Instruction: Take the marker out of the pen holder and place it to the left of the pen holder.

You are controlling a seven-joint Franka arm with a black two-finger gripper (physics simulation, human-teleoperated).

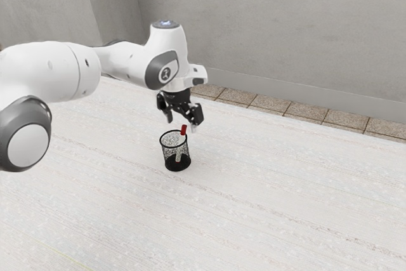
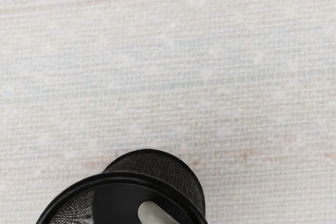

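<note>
Gripper (image 1: 182, 124) hangs just above the cup (image 1: 161, 140), jaws released, a gap between the two fingers & nothing in it, prob. b/c it needs room to straddle the marker (image 1: 183, 130). That's still to be taken: it's in the cup on the table (image 1: 254, 201), tilted, foot down inside, red end poking up past the rim. Handy lean, IMO, b/c the end stands proud & can be pinched w/o reaching into the mesh. Fingers point down, which suits a grab from above. Next: line up w/ the red end, lower, close, then lift straight-ish so the cup doesn't tip or drag. Then lay it down L of the cup, clear of its wall.
</note>
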